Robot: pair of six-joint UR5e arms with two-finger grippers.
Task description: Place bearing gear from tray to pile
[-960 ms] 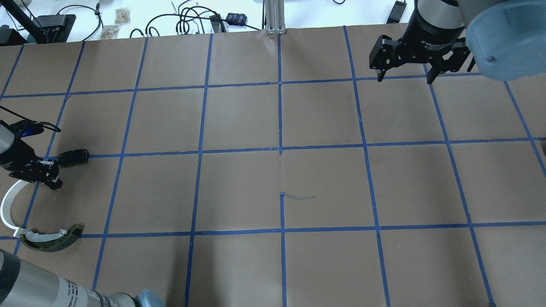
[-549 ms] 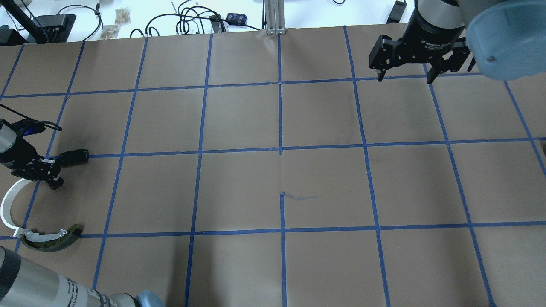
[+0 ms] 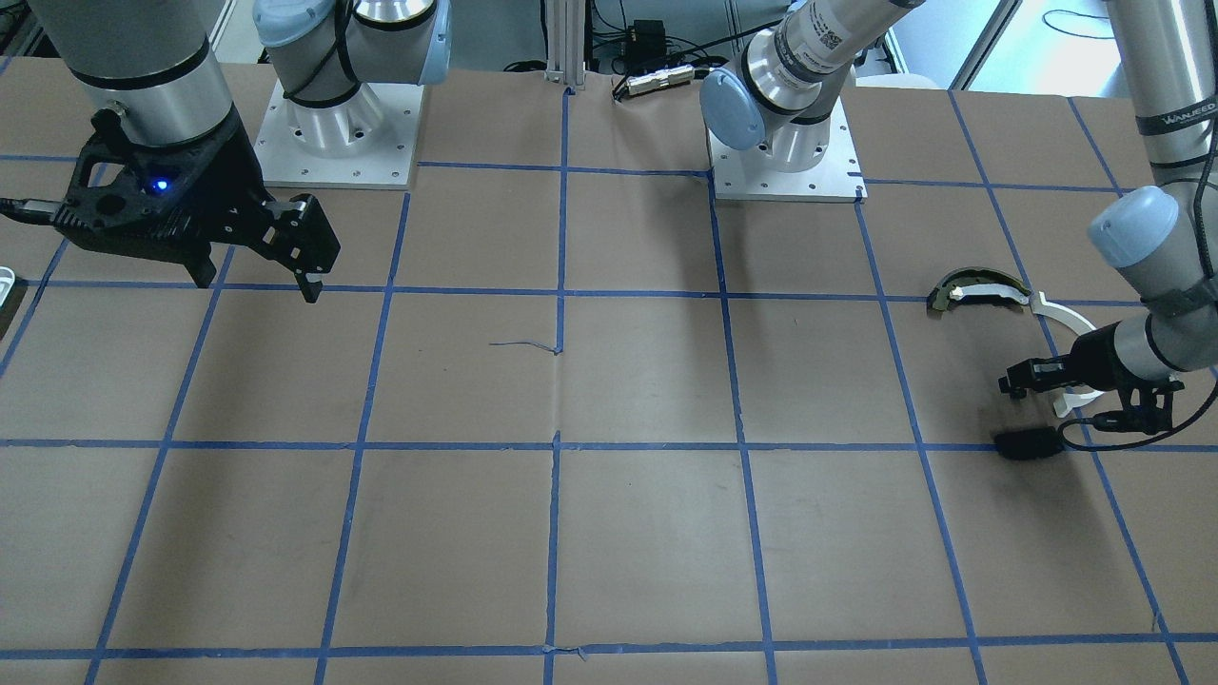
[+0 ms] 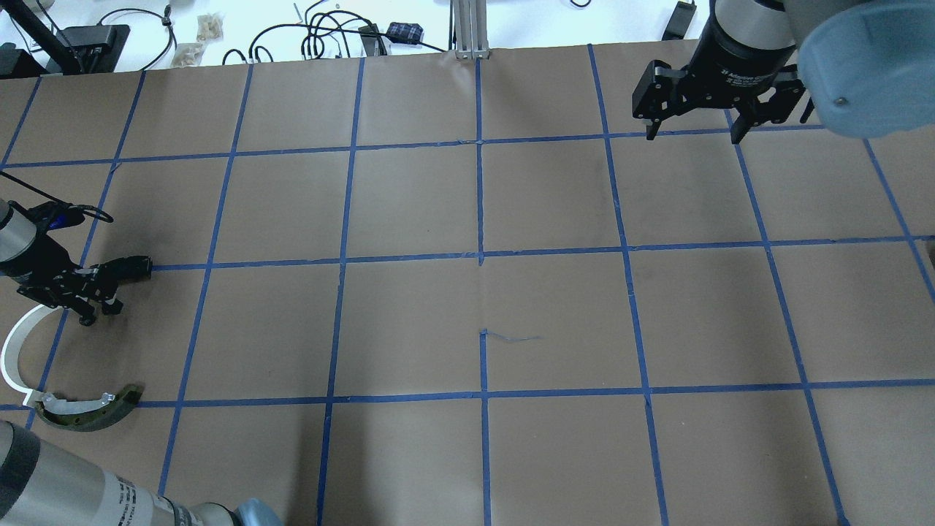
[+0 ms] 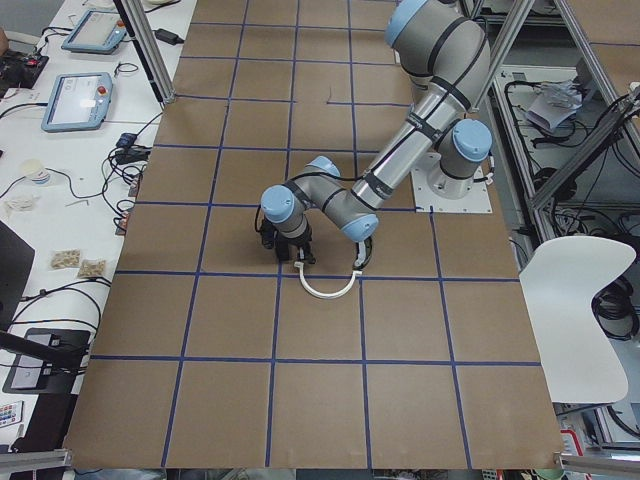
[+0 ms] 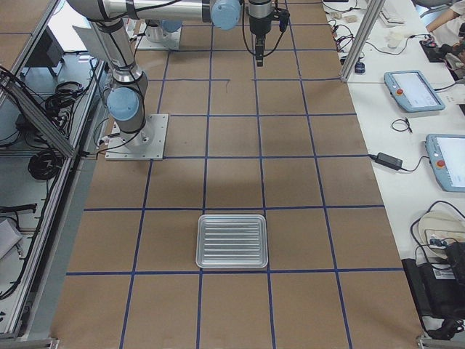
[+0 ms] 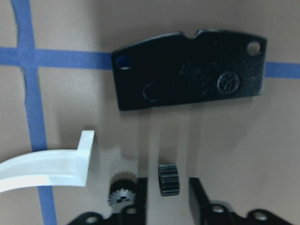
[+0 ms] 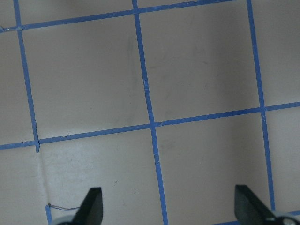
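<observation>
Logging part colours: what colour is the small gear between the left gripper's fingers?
Black; the gear shows best in the left wrist-mounted view.

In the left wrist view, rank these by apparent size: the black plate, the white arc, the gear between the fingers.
1. black plate
2. white arc, though only its end is in frame
3. gear, clearly the smallest

L gripper (image 4: 101,313) low, forearm sloping down, jaws narrowly apart. R gripper (image 4: 694,136) high, pointing down, jaws wide apart.
</observation>
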